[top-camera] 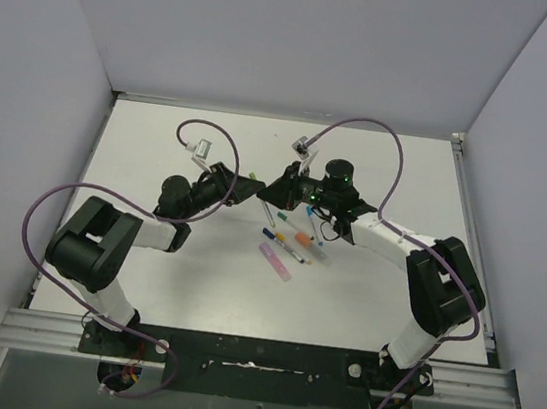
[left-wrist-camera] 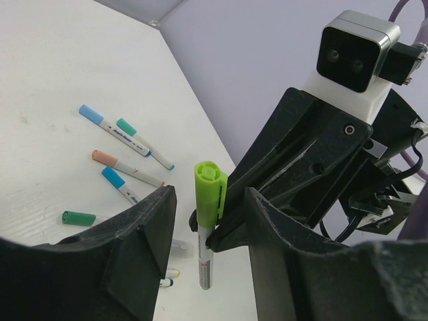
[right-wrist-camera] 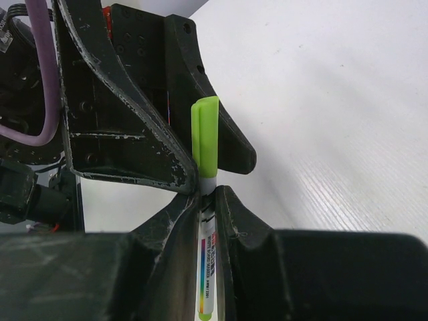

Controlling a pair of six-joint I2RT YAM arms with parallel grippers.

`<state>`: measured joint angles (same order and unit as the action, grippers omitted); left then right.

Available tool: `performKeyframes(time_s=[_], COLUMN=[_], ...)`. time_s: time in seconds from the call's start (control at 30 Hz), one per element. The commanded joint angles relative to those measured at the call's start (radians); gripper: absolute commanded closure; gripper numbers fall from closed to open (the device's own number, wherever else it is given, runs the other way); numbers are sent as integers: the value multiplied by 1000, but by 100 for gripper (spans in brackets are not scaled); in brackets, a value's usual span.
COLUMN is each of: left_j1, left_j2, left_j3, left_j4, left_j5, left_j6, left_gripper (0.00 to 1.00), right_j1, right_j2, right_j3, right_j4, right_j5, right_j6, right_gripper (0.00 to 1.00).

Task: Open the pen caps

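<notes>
The top external camera looks steeply down from above and behind the arm bases, far enough off to take in the whole white surface [top-camera: 161, 139], with its near edge at the bottom. The left wrist camera sits close behind the left pincer [left-wrist-camera: 207, 200], facing right toward the right arm's wrist camera [left-wrist-camera: 353, 50]. The right wrist camera looks along the right pincer [right-wrist-camera: 207, 198] from very near. Both wrist views share the pen [right-wrist-camera: 206, 261] and its lime-green cap [left-wrist-camera: 210, 190]. The overhead view shows that same spot small, at mid-surface.

Lime-green cap [left-wrist-camera: 210, 190], white pen body [left-wrist-camera: 205, 264]
</notes>
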<state>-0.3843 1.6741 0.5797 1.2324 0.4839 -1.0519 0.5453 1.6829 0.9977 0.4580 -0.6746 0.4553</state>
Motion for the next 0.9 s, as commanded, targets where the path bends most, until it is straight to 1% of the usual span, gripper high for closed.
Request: performKeyframes(time_s=[0.0,0.17,0.27,0.3,0.4,0.47,0.5,0.53,0.6,0.63,0.67,0.7,0.73,0.87], left_j1=[1,1,0,1,1,1,1,1,1,1,1,1,1,1], left_j2=[-15,-22,-30,-32,-37,-40,-41,-43,-50,-55,-62,-69,-79,-102], left_j3=[-8,-16,-19,-18,-16,-14,-14,-15,-19,-20,-21,-21,-22,-24], left_j4=[94,101,103,101,89,77,73,71,63,59,51,45,37,18], left_j5=[2,-2,-5,-4,-1,-2,-2,-4,-11,-16,-19,-21,-24,-38], left_j6=[7,9,12,12,14,15,15,16,15,16,18,19,20,18], left_gripper=[58,65,71,75,89,97,100,100,100,100,100,100,100,100], right_j1=[11,12,14,13,13,14,13,13,14,13,13,13,13,16], right_j2=[11,19,20,20,17,16,15,15,13,10,5,-4,-9,-18], right_j3=[-2,-1,-4,-6,-8,-8,-7,-5,-4,-5,-8,-12,-14,-10], right_j4=[68,67,69,69,70,67,65,60,48,39,34,25,13,-55], right_j5=[-21,-25,-23,-21,-20,-20,-20,-20,-25,-24,-22,-17,-11,4], right_j6=[9,14,14,14,16,16,15,13,7,1,-5,-12,-23,-76], right_gripper=[100,100,100,100,100,100,99,90,59,50,44,39,37,36])
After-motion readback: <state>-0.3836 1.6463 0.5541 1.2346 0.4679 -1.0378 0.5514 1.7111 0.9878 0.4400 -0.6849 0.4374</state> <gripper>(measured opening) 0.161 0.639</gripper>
